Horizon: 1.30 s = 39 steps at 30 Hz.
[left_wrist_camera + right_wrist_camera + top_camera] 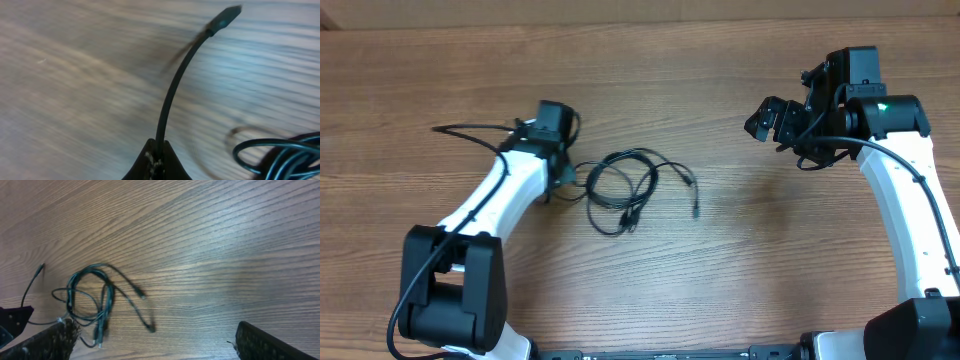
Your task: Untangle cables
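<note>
left gripper [156, 159] clamps a cable [168, 100], apparently near its plug [226, 15].

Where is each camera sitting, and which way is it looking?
Overhead: above the table, looking straight down at the left arm, the right arm and the cables.
Left wrist: on the left arm, close over the wood; the shut left end effector pinches one cable.
Right wrist: on the right arm, looking down and across at the cables; the open right end effector frames the bottom corners.
Shared: overhead and right wrist both show the tangle.
</note>
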Each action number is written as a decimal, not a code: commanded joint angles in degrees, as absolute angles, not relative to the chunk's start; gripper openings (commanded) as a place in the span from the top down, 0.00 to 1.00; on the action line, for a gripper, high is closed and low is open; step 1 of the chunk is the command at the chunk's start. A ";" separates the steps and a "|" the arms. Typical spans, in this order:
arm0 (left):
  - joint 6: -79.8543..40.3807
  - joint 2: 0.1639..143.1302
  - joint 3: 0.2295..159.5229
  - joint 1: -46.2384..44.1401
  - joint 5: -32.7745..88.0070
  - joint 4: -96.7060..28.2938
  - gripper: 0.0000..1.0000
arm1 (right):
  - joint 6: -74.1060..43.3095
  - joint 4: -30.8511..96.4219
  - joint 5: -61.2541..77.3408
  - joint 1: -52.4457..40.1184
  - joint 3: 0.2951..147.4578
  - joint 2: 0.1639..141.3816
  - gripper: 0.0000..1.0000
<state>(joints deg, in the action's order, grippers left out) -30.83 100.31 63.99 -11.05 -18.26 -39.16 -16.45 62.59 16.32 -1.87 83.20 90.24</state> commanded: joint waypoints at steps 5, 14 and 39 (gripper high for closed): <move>-32.60 100.51 62.19 -5.82 -16.21 -42.59 0.96 | -16.49 62.28 16.62 -1.58 84.62 90.04 0.00; -35.09 100.51 56.47 -5.52 -15.44 -41.76 0.91 | -16.49 62.28 16.62 -1.58 84.62 90.04 0.00; -28.49 100.49 82.32 -4.51 9.19 -58.67 0.52 | -16.49 62.28 16.62 -1.58 84.62 90.04 0.00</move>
<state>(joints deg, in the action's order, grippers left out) -29.52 100.55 80.42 -4.75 -4.34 -60.18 -16.47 62.54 16.32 -1.87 83.20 90.24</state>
